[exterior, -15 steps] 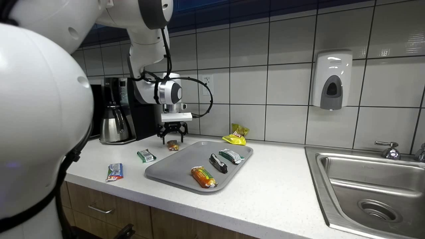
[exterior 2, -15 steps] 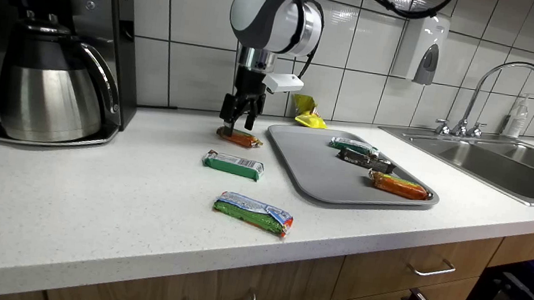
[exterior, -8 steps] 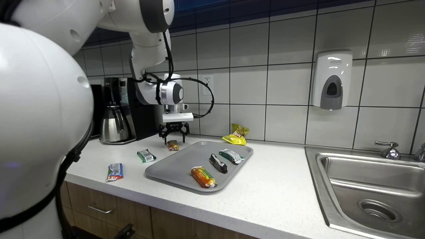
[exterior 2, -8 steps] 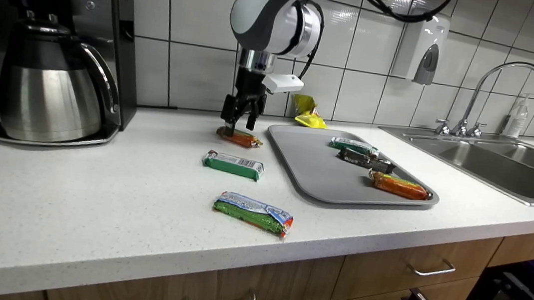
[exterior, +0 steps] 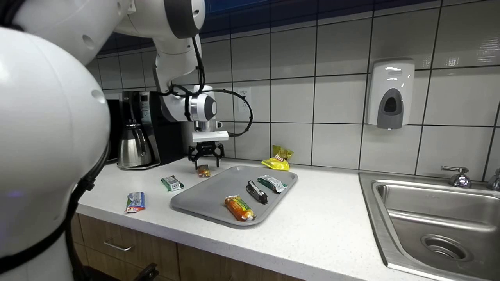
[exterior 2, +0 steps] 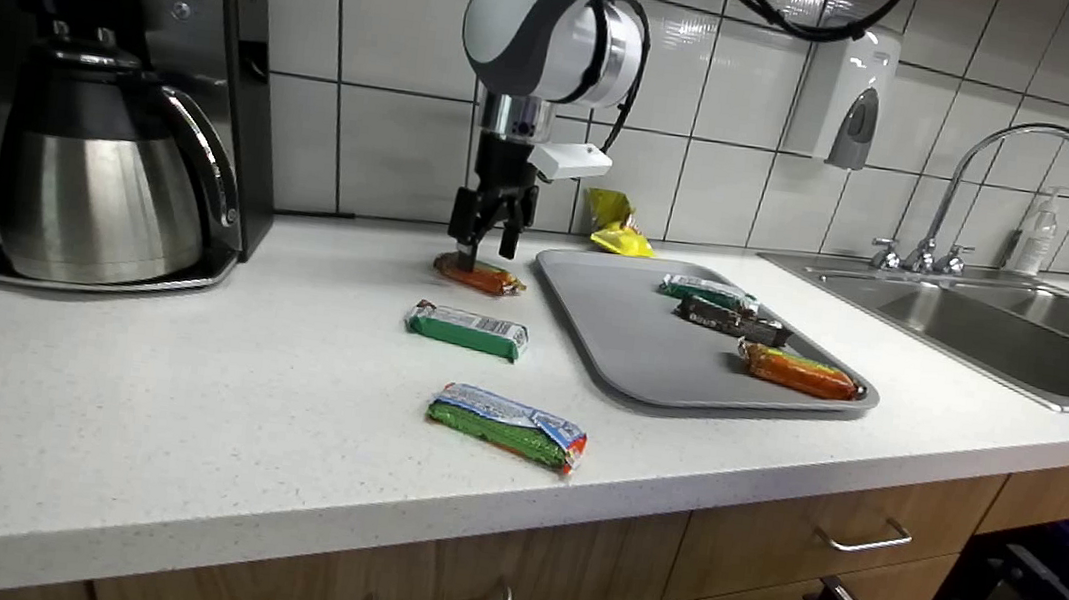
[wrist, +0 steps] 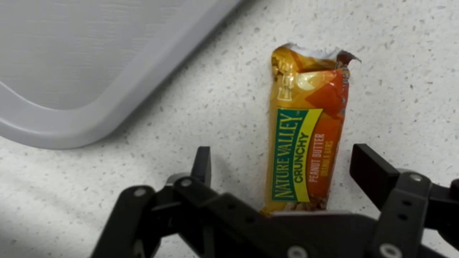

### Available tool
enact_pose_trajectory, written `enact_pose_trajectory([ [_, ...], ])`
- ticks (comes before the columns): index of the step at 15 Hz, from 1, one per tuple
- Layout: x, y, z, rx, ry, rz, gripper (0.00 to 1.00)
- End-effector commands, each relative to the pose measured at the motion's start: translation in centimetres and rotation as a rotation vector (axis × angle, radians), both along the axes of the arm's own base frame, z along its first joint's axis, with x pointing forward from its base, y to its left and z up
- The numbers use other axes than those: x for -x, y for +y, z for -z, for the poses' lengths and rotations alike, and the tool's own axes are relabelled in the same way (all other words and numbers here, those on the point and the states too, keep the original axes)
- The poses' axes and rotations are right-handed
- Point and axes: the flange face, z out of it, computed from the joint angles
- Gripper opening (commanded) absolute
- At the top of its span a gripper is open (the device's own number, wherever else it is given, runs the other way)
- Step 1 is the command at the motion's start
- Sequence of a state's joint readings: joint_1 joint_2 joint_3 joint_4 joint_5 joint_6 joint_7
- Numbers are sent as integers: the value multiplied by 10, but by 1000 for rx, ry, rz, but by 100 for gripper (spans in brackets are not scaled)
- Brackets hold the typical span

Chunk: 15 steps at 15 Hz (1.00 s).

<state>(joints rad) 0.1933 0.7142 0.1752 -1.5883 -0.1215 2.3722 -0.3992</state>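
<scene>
My gripper (wrist: 281, 152) is open, its black fingers (wrist: 373, 173) apart with nothing held. Between and below them an orange peanut butter granola bar (wrist: 304, 136) lies on the counter; its near end is hidden behind the gripper in the wrist view. In both exterior views the gripper (exterior: 207, 167) hangs just over this bar (exterior 2: 487, 278). A green-and-white bar (exterior 2: 466, 333) and a blue, green and red bar (exterior 2: 507, 426) lie nearer the counter's front edge. On the grey tray (exterior: 207, 195) rest a green bar (exterior: 272, 183), a dark bar (exterior: 257, 192) and another orange bar (exterior: 240, 208).
The tray's raised rim (wrist: 118, 107) lies close to the orange bar in the wrist view. A coffee maker with a steel carafe (exterior 2: 103, 201) stands on the counter. A yellow bag (exterior: 278, 162) leans near the tiled wall. Beyond the tray is a sink (exterior: 375, 218).
My gripper has drifted slightly to the right in both exterior views, with its jaws still apart. The bars and the tray have not moved.
</scene>
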Motion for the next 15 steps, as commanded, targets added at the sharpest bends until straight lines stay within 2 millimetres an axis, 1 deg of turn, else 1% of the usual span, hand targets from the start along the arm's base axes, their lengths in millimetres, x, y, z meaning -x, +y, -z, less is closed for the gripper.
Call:
enact_pose_trajectory([
  [1,-3,4,-1,26,23,13,100],
  [8,-1,7,3,29,38,9,100],
  [9,-2,7,3,28,38,9,75],
  [10,-2,7,3,26,38,9,74],
  [15,-2,8,2,26,39,9,34],
])
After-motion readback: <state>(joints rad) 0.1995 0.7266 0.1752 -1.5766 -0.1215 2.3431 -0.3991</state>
